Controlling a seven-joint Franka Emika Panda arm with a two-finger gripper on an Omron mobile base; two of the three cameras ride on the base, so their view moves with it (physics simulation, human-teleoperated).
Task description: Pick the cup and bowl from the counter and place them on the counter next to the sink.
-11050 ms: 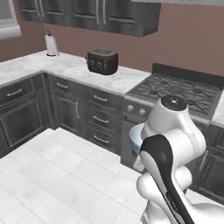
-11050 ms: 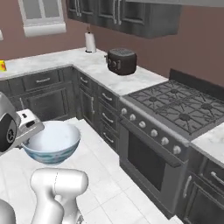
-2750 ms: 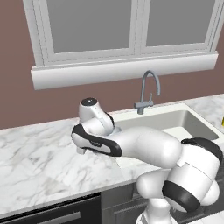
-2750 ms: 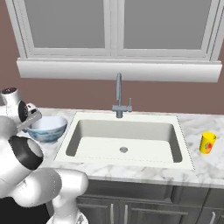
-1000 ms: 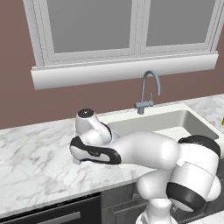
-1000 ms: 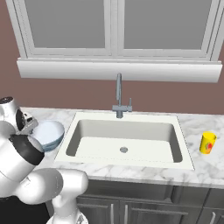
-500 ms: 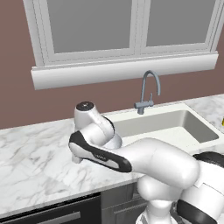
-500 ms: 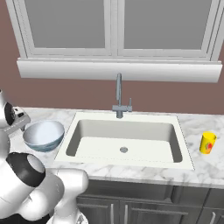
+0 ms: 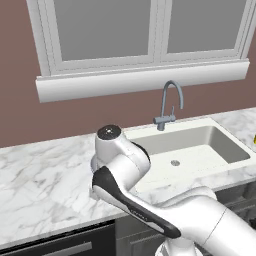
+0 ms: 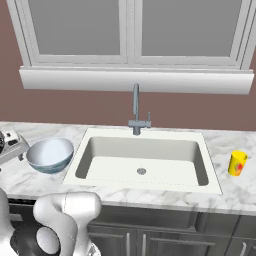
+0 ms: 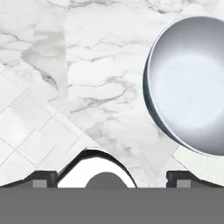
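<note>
Where the counter (image 10: 235, 197) runs white and grey-veined under the window, the off-white sink (image 10: 142, 159) takes up its middle, with the grey gooseneck tap (image 10: 135, 111) standing at the back rim. Just left of the basin in the right base view, the pale grey-blue bowl (image 10: 50, 154) sits upright on the marble, close to the sink's left edge but not touching it. On the far side of the sink, well apart from the bowl, the small yellow cup (image 10: 237, 163) stands upright on the counter with its red-orange mark facing the camera. At the left edge of that same view the gripper (image 10: 11, 145) hangs just beside the bowl, apart from it and holding nothing. From the hand view, the bowl (image 11: 189, 83) lies off to the upper right, away from the gripper (image 11: 112, 178), whose two dark fingertips (image 11: 43, 178) stand wide apart at the bottom with a white, black-edged rounded part of the robot showing between them.
</note>
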